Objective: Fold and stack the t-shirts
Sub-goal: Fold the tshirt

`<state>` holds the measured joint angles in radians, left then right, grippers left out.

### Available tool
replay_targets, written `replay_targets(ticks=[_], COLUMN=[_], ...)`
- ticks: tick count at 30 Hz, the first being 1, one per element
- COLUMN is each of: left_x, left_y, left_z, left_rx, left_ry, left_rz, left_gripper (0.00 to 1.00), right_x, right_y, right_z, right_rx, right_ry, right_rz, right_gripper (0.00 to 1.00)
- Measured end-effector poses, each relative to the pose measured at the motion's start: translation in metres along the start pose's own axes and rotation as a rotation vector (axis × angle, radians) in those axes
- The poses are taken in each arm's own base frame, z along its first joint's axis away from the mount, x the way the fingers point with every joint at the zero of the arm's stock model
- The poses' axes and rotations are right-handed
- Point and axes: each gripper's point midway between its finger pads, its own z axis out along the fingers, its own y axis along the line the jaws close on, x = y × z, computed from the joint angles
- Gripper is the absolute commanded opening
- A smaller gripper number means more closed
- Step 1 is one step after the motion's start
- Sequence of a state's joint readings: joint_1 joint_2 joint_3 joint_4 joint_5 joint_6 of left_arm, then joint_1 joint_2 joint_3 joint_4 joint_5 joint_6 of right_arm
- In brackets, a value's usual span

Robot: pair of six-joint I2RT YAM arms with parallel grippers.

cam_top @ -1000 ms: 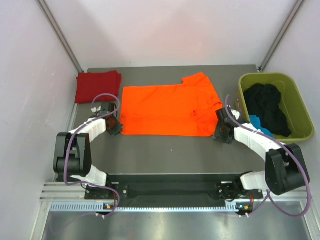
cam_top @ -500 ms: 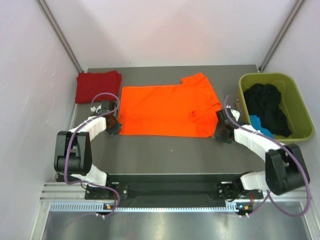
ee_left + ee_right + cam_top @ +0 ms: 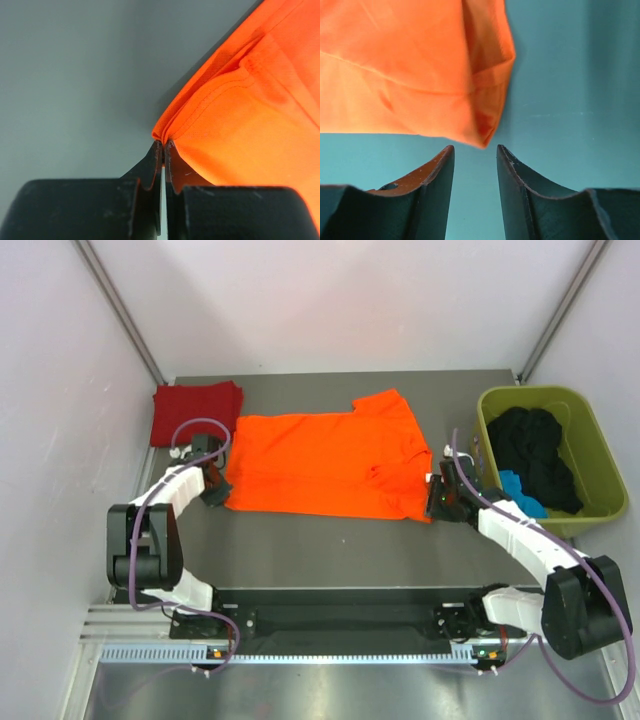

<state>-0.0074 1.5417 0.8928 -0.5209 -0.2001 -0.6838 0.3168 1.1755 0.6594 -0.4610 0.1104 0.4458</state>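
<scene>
Your orange shirt (image 3: 320, 462) lies spread flat in the middle of the worktop (image 3: 330, 545). One sleeve sticks out toward the far edge. The other sleeve does not show from above.

Your left gripper (image 3: 162, 145) is at the shirt's near-left corner. From above the wrist covers that corner, so you cannot read the grip there. The left wrist view settles it: the fingers (image 3: 150, 167) are pressed together and pinch a folded edge of orange cloth, two layers meeting at the tips. The rest of the shirt runs off the right side of that view.

Your right gripper (image 3: 475, 152) is at the near-right corner, with its fingers (image 3: 437, 172) spread. The hemmed corner of the shirt sits just ahead of the gap, not between the fingers. You cannot tell whether the cloth touches either tip.

The red shirt (image 3: 196, 412) lies folded in the far-left corner, apart from the orange one.

The tub (image 3: 530, 391) stands at the right edge. It holds a heap of black cloth (image 3: 540, 450), too bunched to say what it is. A bit of blue cloth (image 3: 515, 483) shows beside the heap, mostly hidden by it and by the right arm.
</scene>
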Motion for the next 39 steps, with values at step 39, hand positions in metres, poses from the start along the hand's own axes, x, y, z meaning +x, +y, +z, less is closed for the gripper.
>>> replay_targets(ticks=[39], left_x=[-0.024], left_y=[0.005], left_z=[0.020], left_rx=[-0.031], left_ry=[0.034], left_rz=[-0.010], left_gripper=[0.00], right_x=[0.031], right_y=[0.026], right_z=[0.021], right_rx=[-0.207], right_ry=[0.039], right_rz=[-0.053], right_gripper=[0.39])
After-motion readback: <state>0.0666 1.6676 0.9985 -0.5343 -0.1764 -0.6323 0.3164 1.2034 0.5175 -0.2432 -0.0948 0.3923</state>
